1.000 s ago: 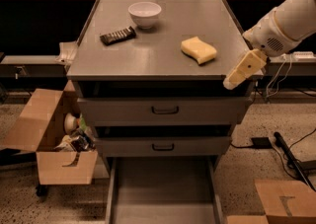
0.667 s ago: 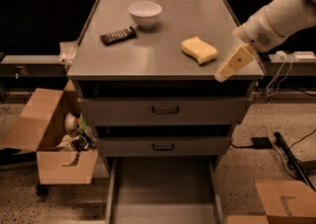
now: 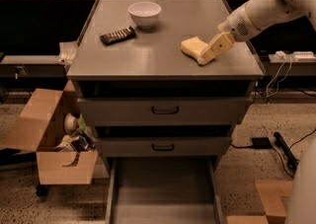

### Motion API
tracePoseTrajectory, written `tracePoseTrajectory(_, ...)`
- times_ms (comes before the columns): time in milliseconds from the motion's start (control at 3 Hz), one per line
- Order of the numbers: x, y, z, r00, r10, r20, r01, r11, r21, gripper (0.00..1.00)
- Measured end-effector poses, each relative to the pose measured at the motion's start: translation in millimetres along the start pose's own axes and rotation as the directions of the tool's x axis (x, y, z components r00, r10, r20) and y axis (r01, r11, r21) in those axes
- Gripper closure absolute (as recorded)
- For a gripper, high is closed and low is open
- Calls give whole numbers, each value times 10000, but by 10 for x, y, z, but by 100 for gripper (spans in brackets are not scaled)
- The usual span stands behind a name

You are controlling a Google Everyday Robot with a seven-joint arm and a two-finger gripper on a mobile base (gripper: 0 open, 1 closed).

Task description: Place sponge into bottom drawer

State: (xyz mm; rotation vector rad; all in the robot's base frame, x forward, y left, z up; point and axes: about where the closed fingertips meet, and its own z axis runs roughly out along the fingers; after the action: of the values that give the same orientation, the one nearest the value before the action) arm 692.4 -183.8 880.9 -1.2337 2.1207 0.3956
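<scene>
The pale yellow sponge lies on the grey cabinet top, toward the right. My gripper comes in from the upper right on the white arm, and its tan fingers reach down over the sponge's right end. The bottom drawer is pulled out, a shallow grey tray at the foot of the cabinet with nothing in it.
A white bowl and a dark ribbed bar sit at the back left of the top. Two shut grey drawers with dark handles are above the tray. An open cardboard box stands left; cables and a box lie right.
My gripper has moved left from beyond the cabinet's right edge onto the top and now reaches the sponge's right end. The sponge has not moved.
</scene>
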Motion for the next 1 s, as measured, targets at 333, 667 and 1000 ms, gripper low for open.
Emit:
tracePoseTrajectory(333,-50,-32,207,9994,265,200,-263,9996,-109,0)
tracePoseTrajectory(667,-15,-107,365,9952,840,506,-860,9955,390,0)
tracePoseTrajectory(1000,18,-168,459,9899,1229,708,-1281,9889,751,0)
